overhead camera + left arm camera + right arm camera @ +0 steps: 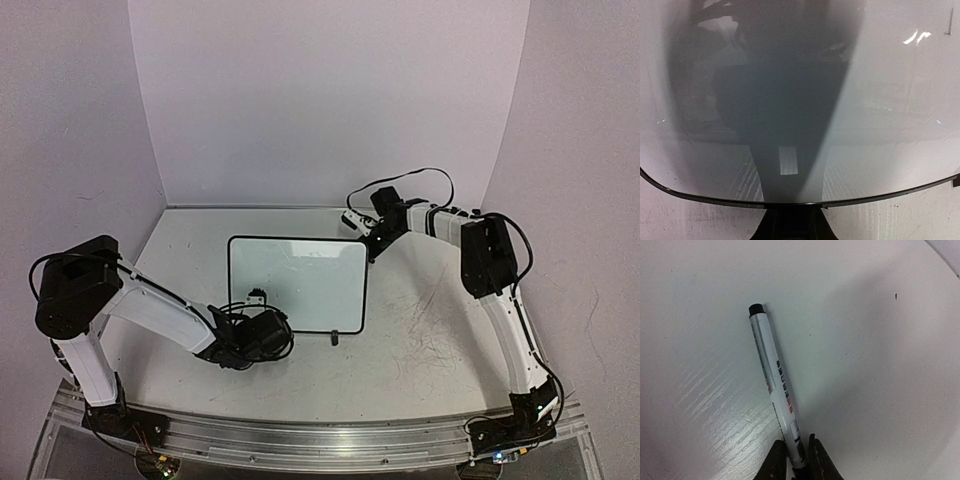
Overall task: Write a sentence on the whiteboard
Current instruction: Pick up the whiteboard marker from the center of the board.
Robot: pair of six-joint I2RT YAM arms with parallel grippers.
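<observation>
Whiteboard (296, 283) is blank, all writing remains; right claw (799, 460) pinches the marker (774, 385) at its near end, left claw (792, 220) closed

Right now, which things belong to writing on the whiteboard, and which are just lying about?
Part of the job: whiteboard; marker in the right gripper; left gripper clamping its near edge.
Lying about: old scribbles on the table; small black piece by the board, possibly its foot.
</observation>
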